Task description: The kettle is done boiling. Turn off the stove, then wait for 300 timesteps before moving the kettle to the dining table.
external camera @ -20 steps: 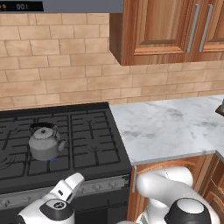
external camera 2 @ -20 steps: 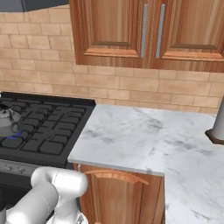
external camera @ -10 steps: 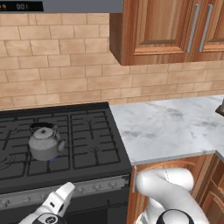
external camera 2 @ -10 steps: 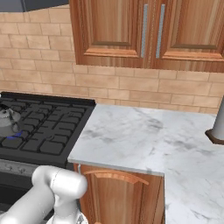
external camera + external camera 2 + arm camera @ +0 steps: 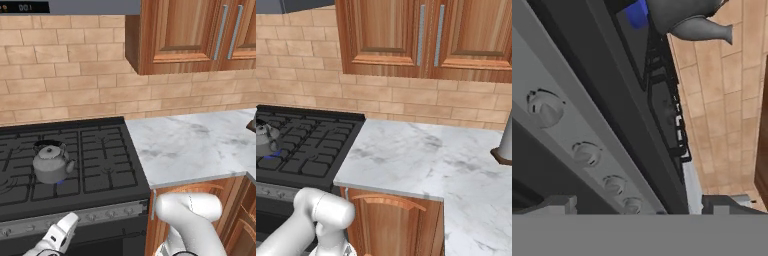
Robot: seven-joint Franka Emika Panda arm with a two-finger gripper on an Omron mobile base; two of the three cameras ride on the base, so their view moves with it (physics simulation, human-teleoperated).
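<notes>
The grey kettle (image 5: 50, 162) stands on the left part of the black stove (image 5: 102, 167), with a small blue flame under it. It also shows at the left edge of the right base view, kettle (image 5: 265, 140) on stove (image 5: 311, 150). In the hand view the kettle (image 5: 687, 15) is at the top, above the stove's silver knob strip (image 5: 567, 135) with several knobs (image 5: 544, 107). My gripper (image 5: 642, 205) is open and holds nothing, low in front of that strip and a short way from the knobs. The dining table is out of view.
A marble counter (image 5: 200, 145) adjoins the stove on the right, with wooden wall cabinets (image 5: 200, 35) above and a brick backsplash (image 5: 75, 90) behind. A dark-based post (image 5: 504, 145) stands at the counter's far right. A wooden base cabinet door (image 5: 391, 225) is below.
My arm has dropped lower and further left in front of the stove. The kettle and the flame have stayed as they were.
</notes>
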